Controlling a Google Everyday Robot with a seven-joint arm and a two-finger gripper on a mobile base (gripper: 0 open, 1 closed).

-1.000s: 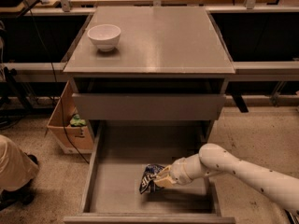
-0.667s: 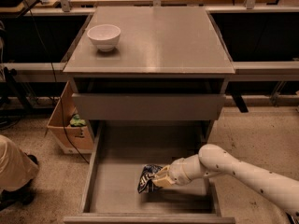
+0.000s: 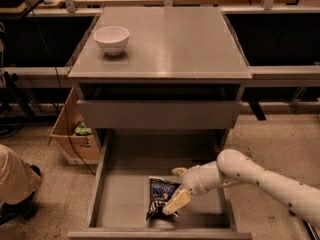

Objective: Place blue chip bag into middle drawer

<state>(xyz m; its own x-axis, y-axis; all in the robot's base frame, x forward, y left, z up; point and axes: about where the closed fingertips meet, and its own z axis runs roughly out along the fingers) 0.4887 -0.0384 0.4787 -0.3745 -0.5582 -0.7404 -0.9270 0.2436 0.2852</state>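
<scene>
Pale spread hand (image 3: 172, 190) touching blue chip bag (image 3: 158, 190)

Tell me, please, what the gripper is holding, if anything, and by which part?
Apparently nothing: the gripper looks open, its fingers straddling the right edge of the blue chip bag, which lies on the floor of the middle drawer.

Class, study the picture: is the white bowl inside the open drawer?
No: the white bowl stands on the cabinet top, while the gripper is down in the middle drawer at the blue chip bag.
</scene>
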